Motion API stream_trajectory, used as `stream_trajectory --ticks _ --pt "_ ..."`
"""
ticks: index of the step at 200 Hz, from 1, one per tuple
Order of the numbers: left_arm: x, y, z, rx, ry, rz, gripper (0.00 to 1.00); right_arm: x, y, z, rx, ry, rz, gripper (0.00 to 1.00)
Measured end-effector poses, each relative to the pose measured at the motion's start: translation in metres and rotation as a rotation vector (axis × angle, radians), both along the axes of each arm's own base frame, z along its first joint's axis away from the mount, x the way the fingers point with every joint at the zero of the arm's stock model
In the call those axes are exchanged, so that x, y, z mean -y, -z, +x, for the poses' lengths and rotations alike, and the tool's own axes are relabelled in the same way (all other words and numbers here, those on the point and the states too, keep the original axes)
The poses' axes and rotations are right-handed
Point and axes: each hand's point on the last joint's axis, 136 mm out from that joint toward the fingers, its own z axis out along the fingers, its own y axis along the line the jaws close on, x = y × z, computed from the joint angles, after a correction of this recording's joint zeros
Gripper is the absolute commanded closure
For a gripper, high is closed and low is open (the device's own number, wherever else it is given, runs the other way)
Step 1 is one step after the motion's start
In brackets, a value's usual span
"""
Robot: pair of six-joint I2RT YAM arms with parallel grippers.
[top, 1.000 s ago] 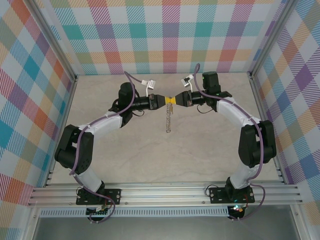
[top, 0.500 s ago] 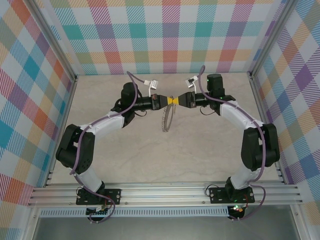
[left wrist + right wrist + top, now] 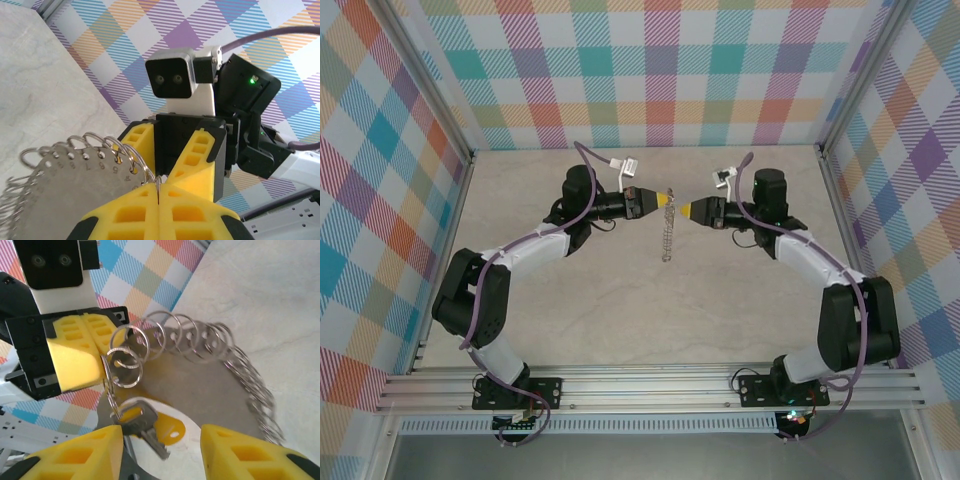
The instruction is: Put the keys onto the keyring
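In the top external view, the left gripper (image 3: 666, 198), with yellow ribbed plastic fingers, carries a keyring (image 3: 667, 235) of thin silvery wire loops hanging from its tip. The right gripper (image 3: 683, 211) faces it, just beside and not touching. The right wrist view adds detail. The loops are threaded along the rim of a flat, matt grey metal disc (image 3: 200, 390). The left jaws are closed, pinching one loop. A small silver key with a grey metal head (image 3: 150, 427) hangs just below the left fingertips. The right jaws stand apart, holding nothing. The left wrist view resolves stamped numbers beside the disc holes.
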Motion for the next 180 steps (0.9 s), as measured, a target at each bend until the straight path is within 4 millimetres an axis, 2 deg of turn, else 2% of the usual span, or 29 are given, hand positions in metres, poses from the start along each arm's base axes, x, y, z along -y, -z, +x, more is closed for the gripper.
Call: stream_trajectory --ticks 42,85,121,180 --pt "0.000 0.001 0.000 0.001 0.000 -0.001 1.00 0.006 0.009 -0.009 0.033 0.110 -0.041 0.47" --pt "0.000 -0.001 0.000 -0.002 -0.001 -0.010 1.00 -0.009 0.006 -0.017 0.086 0.146 -0.083 0.45" --pt "0.000 -0.001 -0.001 -0.003 0.000 -0.012 1.00 -0.021 0.011 -0.022 0.106 0.152 -0.125 0.45" --pt "0.000 -0.002 0.000 -0.002 -0.001 -0.015 1.00 -0.025 0.013 -0.018 0.128 0.181 -0.163 0.47"
